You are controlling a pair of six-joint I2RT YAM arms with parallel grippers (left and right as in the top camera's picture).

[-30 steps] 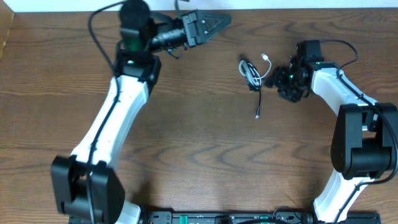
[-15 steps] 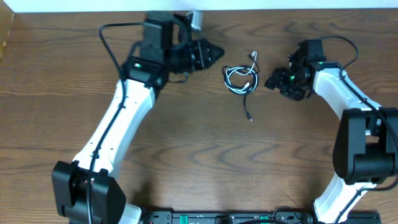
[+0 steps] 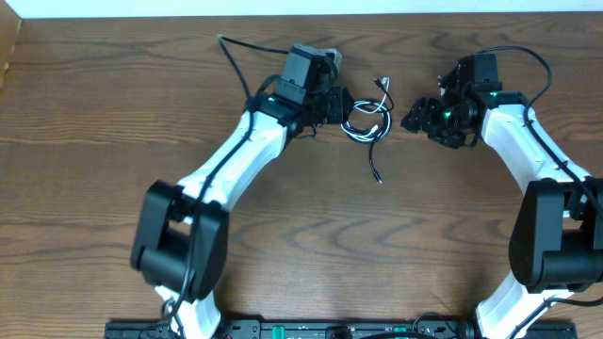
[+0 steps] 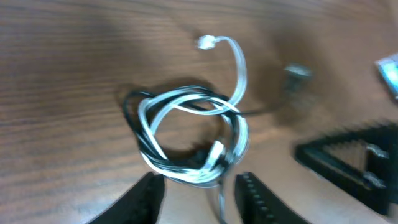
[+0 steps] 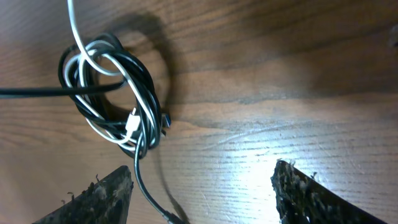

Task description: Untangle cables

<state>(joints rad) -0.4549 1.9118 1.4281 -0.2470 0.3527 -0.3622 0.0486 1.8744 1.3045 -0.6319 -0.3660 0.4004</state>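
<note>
- Between the two grippers, on the table (image 3: 94, 188), the cables (image 3: 361, 130) lie as one coil, black and white strands interlaced.
- Left gripper (image 3: 337, 105): jaws apart, empty. The coil sits straight ahead, well below the fingertips. This arm is nearer.
- Right gripper (image 3: 412, 121): jaws spread wide, empty. The coil is near but apart.
- The black tail trails toward the robot base, and the white plug end points toward the far edge.
- Likely first grasp: the coil rim facing the left gripper.

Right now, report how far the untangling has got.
Done: nothing; the thin black cord and thin white cord lie wound in one loop. In hand: neither claw grips; the left claw stands open high above the loop's edge, the right claw open, apart from it. Left: all the separating.
</note>
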